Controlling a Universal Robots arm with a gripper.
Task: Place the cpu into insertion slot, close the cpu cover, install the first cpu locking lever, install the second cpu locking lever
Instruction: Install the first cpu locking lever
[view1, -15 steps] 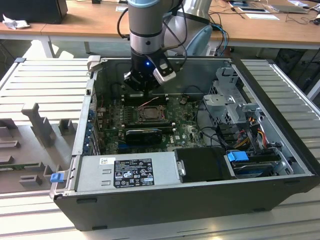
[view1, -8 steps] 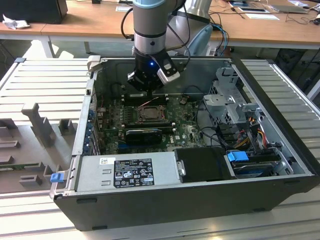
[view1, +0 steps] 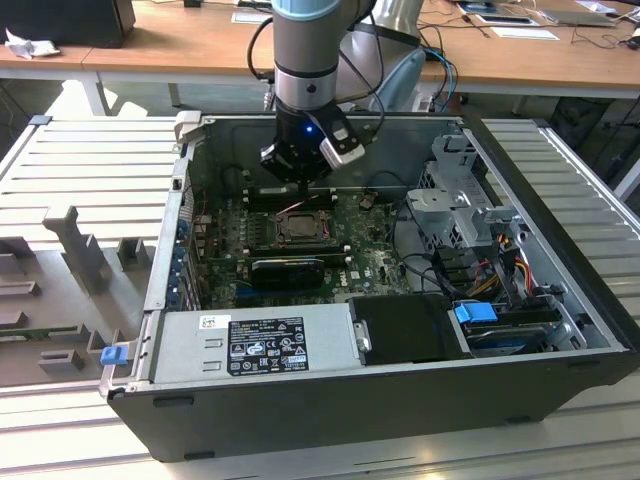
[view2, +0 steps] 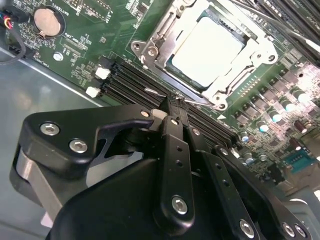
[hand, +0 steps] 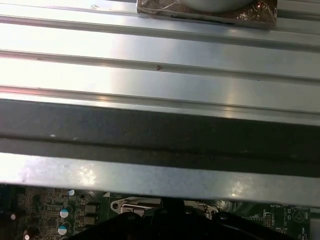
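Observation:
In the second wrist view the cpu (view2: 212, 50) lies flat in the insertion slot (view2: 172, 65), pale face up. The silvery cpu cover (view2: 257, 52) is down around it. A thin metal locking lever (view2: 200, 101) runs along the socket's near edge. My gripper (view2: 172, 106) is shut, fingertips together right at that lever beside the socket; I cannot tell whether they touch it. In the exterior view the gripper (view1: 297, 180) hangs just above the far side of the insertion slot (view1: 297, 226) inside the open computer case.
Long black memory slots (view2: 125, 82) and a coin battery (view2: 46, 21) flank the socket. A black card (view1: 285, 272), the power supply (view1: 255, 342), the drive cage (view1: 460, 210) and cables crowd the case. The case wall (hand: 160, 132) rises close by, with ribbed aluminium table (hand: 160, 75) beyond.

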